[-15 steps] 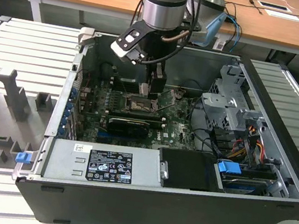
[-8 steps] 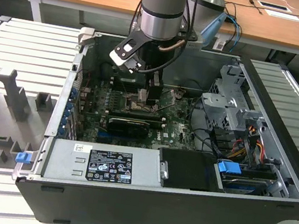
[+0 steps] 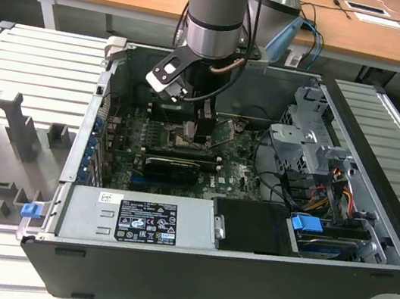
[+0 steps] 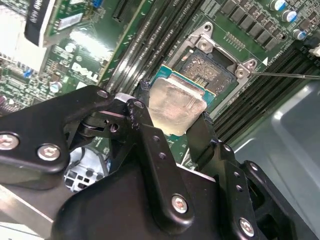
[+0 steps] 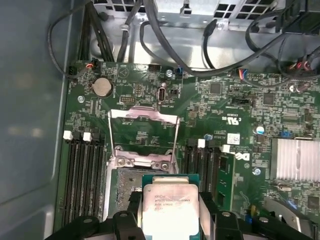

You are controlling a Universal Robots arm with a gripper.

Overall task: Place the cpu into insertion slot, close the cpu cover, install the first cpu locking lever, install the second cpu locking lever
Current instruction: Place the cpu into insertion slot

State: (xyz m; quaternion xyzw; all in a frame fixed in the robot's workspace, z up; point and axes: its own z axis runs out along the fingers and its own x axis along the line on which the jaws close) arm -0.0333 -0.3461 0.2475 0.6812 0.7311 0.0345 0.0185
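Note:
The cpu, a flat square chip with a pale metal top on a green edge, sits between my gripper's two black fingers, which are shut on its sides. It hangs tilted just above the insertion slot, partly overlapping it. In the first wrist view the cpu covers one corner of the insertion slot. The cpu cover stands swung open beyond the slot, with the green board showing through its window. A thin metal lever sticks out beside the slot. In the exterior view my gripper reaches down onto the motherboard.
Long black memory slots run on both sides of the socket. A long black card, the grey power supply and the drive cage with cables ring the board inside the open case. A finned heatsink stands nearby.

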